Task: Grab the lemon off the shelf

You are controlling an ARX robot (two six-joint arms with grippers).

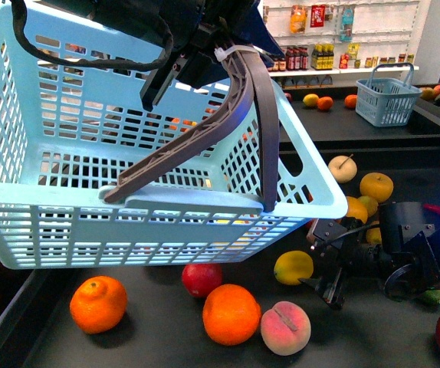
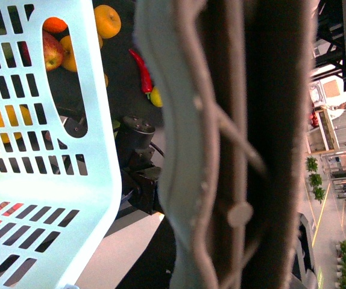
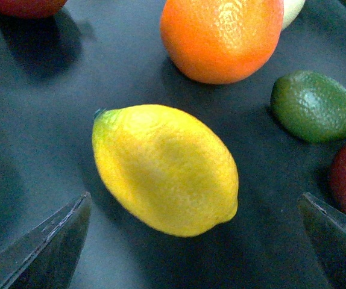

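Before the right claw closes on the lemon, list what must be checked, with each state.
1. The bright yellow oval lemon lies between the open fingers of the right claw: ok.
2. The round orange fruit and dark green bumpy fruit lie apart from the lemon: ok.
3. The lemon rests on the dark flat shelf tray: ok.
4. The left claw grips the light blue plastic basket by its grey-brown handle: ok.
5. The fingers reach low enough around the lemon: cannot tell.
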